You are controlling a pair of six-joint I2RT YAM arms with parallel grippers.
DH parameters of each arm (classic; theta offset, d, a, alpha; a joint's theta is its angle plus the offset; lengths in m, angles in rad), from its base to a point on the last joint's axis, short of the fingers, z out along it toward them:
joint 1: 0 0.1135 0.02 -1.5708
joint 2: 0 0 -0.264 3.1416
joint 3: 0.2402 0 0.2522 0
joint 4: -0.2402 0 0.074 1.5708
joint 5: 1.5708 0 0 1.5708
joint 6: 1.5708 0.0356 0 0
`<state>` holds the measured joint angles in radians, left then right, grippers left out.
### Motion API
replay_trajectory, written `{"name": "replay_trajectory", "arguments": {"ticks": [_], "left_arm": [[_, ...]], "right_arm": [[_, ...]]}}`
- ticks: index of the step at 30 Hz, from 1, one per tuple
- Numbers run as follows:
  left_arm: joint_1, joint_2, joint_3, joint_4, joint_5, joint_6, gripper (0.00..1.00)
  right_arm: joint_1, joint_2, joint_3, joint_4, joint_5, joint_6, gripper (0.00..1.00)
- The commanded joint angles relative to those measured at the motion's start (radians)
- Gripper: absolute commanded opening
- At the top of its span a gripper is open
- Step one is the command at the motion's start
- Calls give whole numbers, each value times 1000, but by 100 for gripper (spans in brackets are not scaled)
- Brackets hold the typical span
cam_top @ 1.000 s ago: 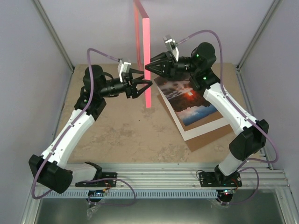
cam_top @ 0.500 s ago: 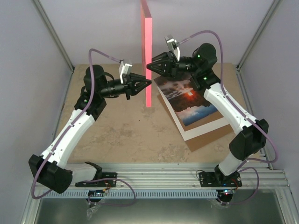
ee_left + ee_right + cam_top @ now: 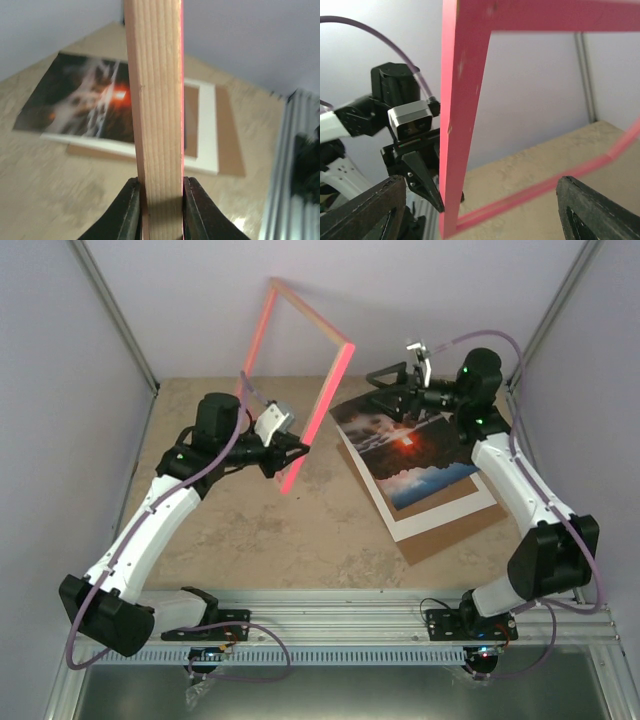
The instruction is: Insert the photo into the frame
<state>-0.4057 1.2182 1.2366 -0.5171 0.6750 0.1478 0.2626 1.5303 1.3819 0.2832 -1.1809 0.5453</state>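
Our left gripper (image 3: 287, 453) pinches the large thin rectangular picture frame, bright pink on the front and pale wood on the back (image 3: 331, 390). In the left wrist view its two black fingers (image 3: 127, 212) press against both faces of the wooden rail. The frame stands tilted over the middle of the beige stone-patterned surface (image 3: 250, 530), with its top corner leaning toward the back wall. We cannot tell whether its lowest corner touches the surface.

Our right gripper (image 3: 388, 392) hovers with its fingers spread wide, just beside the frame's upper right edge and apart from it. It holds nothing.

The glossy rectangular photo of a red-orange sun glow among dark clouds (image 3: 405, 450) lies flat on the right side of the surface, well apart from the frame. It rests on a plain white mat sheet (image 3: 440, 515), which lies on a brown backing board (image 3: 455, 537).
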Motion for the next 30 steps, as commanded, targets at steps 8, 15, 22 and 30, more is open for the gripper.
{"name": "replay_trajectory", "arguments": {"ticks": [8,15,22,30], "left_arm": [[2,-28,-59,-428,-334,752,0],[1,6,-174,-499,-481,880,0],[-1,0,-375,-402,-567,899,0],[-2,12,-522,-298,-597,925,0]], "right_arm": [[-153,-84,-60,-493,200,-522,87],[-164,-53,-45,-648,362,-661,87],[-198,-57,-73,-689,380,-709,87],[-250,-30,-78,-722,334,-733,87]]}}
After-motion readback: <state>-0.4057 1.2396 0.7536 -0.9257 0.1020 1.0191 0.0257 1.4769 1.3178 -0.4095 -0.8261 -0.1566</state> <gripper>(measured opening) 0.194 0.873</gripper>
